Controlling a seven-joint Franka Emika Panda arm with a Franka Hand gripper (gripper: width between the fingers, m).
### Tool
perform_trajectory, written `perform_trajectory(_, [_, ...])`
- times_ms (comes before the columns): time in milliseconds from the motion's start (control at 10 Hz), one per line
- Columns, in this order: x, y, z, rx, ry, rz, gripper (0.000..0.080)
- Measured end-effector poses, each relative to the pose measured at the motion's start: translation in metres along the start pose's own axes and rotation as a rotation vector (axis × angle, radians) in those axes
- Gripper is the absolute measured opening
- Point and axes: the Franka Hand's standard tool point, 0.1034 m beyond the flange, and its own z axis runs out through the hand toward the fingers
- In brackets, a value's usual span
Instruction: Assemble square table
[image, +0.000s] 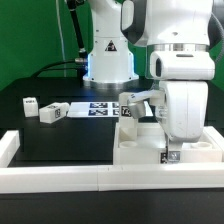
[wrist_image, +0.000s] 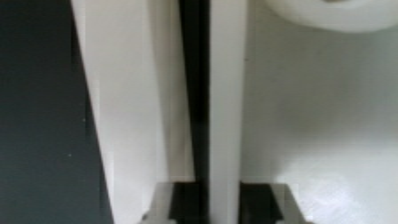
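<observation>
In the exterior view the arm covers the square slab on its side toward the exterior view's right, and the gripper just above the slab is too small to tell its fingertips apart. The tags on the loose legs, well off the slab toward the exterior view's left, are too small to read. In the wrist view the slab's surface is blurred, and its round socket is cut off by the picture's edge.

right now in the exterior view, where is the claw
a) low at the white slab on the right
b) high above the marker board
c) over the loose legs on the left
a: the claw hangs low at the square table slab on the exterior view's right, far from the loose legs on the left.
</observation>
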Motion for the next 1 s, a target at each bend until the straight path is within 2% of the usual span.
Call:
perform_trajectory(100, [0.0082, 0.0020, -0.0014, -0.006, 0.003, -0.009, 0.0070])
perform_trajectory(300, [0.0045, 0.0026, -0.0011, -0.006, 0.000, -0.004, 0.0070])
perform_trajectory(500, [0.0042, 0.0024, -0.0007, -0.006, 0.000, -0.003, 0.0315])
perform_trajectory(600, [0.0039, 0.0023, -0.0006, -0.005, -0.001, -0.002, 0.0315])
perform_trajectory(700, [0.0035, 0.0022, -0.0004, -0.005, -0.001, -0.002, 0.0499])
perform_trajectory(800, [0.0032, 0.0021, -0.0002, -0.005, -0.001, -0.001, 0.0615])
perform_trajectory(1000, [0.0024, 0.0021, 0.0001, -0.004, -0.001, 0.000, 0.0640])
